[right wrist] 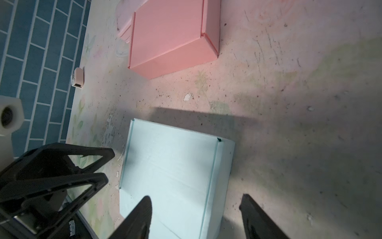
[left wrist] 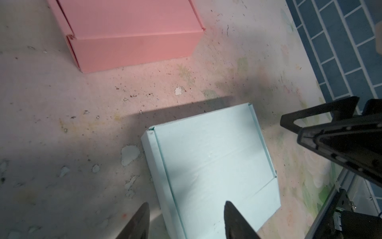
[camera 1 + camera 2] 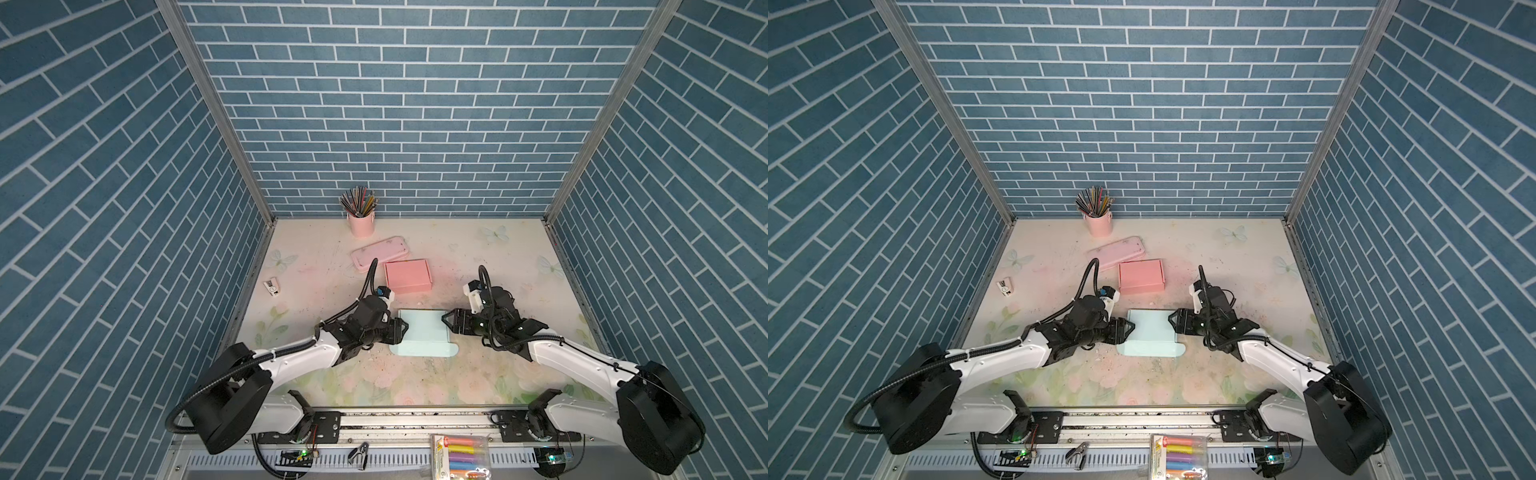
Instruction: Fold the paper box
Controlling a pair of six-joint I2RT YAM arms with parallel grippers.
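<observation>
Both grippers are parted and hold nothing. The left gripper sits at the left side of the pale blue paper box and the right gripper at its right side, each pair of black fingers astride a low folded side wall in the wrist views; whether they touch it I cannot tell. The paper box lies in the near middle of the table, thin matte card, its round-cornered front flap flat. Just beyond stands a closed pink box, with a rounded pink case and a pink cup of pencils behind. A small white object lies well left. The floral tabletop is scuffed and speckled, open to the right, bounded by blue brick-patterned walls.
</observation>
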